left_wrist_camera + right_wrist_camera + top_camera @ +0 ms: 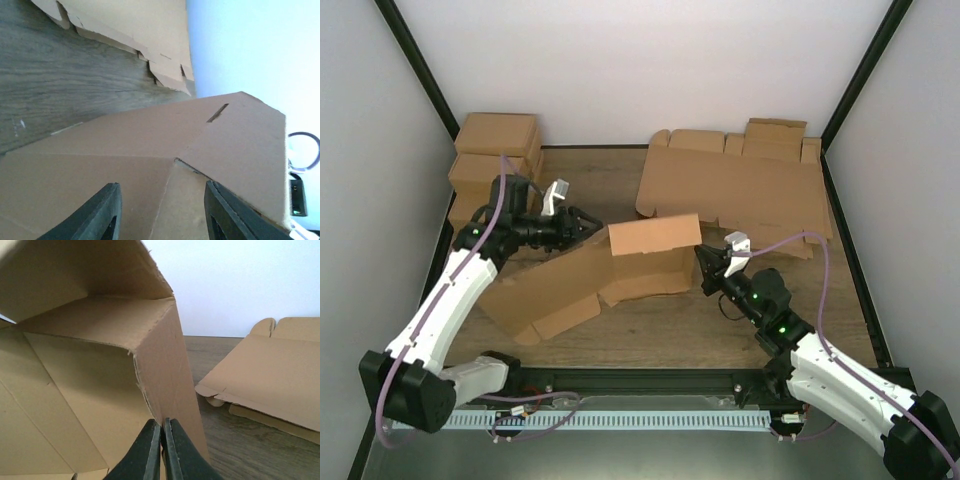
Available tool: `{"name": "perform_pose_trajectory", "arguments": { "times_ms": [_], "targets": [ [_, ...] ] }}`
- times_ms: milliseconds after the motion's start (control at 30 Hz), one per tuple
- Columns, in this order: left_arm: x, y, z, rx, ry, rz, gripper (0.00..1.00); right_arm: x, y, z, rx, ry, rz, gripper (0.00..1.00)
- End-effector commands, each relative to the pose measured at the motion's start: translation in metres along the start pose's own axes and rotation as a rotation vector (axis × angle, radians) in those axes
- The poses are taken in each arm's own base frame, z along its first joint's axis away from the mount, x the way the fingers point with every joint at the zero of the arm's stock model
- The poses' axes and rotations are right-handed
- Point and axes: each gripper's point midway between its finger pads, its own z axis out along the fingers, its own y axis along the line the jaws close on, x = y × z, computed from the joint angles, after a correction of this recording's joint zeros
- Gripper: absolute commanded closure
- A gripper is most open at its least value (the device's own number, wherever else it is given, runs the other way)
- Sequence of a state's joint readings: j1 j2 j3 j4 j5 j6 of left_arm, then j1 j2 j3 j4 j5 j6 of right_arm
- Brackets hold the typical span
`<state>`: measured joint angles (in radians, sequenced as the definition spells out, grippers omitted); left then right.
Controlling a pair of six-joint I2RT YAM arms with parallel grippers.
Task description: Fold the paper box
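Brown cardboard, half-formed. Found paper box (pixel 620 268) at middle of worktop (pixel 660 335), one panel raised. Noted right gripper (pixel 161 437) pinched shut on its right wall edge; left gripper (pixel 162 192) part-open just beside the left panel, gripping nothing. Judged risks: tearing or slipping at that thin pinch if pulled; raised panel collapsing flat if unsupported.

Dark fingers (pixel 106 212) of the left end effector (pixel 160 205) stand spread, the plain brown cardboard box (pixel 150 145) just beyond; flat brown cardboard blanks (pixel 145 30) lie on the wooden table (pixel 60 80).
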<state>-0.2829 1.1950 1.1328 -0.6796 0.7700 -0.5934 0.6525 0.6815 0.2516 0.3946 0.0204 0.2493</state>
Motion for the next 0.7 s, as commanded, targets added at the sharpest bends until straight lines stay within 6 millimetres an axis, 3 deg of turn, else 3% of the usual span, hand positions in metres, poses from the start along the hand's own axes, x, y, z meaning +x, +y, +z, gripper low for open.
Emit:
{"name": "perform_pose_trajectory", "arguments": {
  "times_ms": [0,233,400,533,667],
  "targets": [
    [-0.009,-0.029,-0.007,0.113,-0.129,-0.112,0.49,-0.019,0.014,0.002,-0.050,-0.027,0.016,0.94],
    [-0.013,-0.033,-0.012,0.148,-0.232,-0.249,0.36,-0.021,0.017,0.006,-0.061,-0.015,0.020,0.93],
    [-0.019,-0.033,-0.011,0.145,-0.264,-0.309,0.33,-0.024,0.020,0.010,-0.071,0.003,0.019,0.91],
    [-0.023,-0.034,-0.011,0.137,-0.284,-0.310,0.32,-0.025,0.021,0.008,-0.068,0.019,0.006,0.83],
    [-0.025,-0.032,-0.013,0.113,-0.299,-0.292,0.32,-0.026,0.021,0.004,-0.061,0.055,-0.007,0.67]
  ]
}}
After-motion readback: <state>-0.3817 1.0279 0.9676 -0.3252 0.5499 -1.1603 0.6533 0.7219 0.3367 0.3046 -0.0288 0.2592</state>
